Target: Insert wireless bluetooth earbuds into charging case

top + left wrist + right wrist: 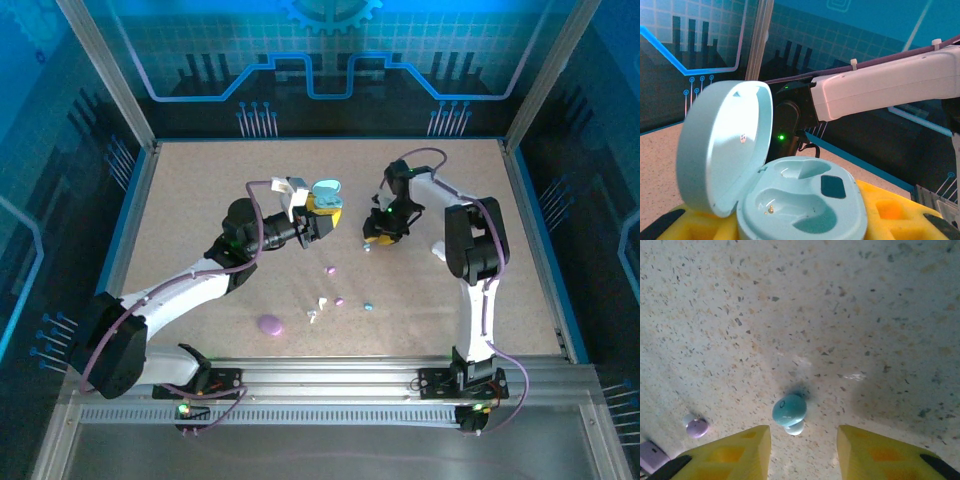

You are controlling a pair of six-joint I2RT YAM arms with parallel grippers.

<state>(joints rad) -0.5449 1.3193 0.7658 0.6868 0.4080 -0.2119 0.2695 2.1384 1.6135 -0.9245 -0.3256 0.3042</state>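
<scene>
My right pincer (804,430) hovers open and empty above the counter (850,315). The light blue earbud (789,410) lies just ahead, centred between its fingers, pale tip toward me. My left pincer (324,208) clamps the open charging case (805,205).

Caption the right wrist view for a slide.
Right gripper's open yellow fingers frame a tiny light blue plastic earbud on the speckled tabletop.

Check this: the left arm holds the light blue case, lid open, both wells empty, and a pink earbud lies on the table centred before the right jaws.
One slip: the earbud centred before the right jaws is light blue, not pink, as the right wrist view shows. The left arm's open, empty light blue case is right.
</scene>
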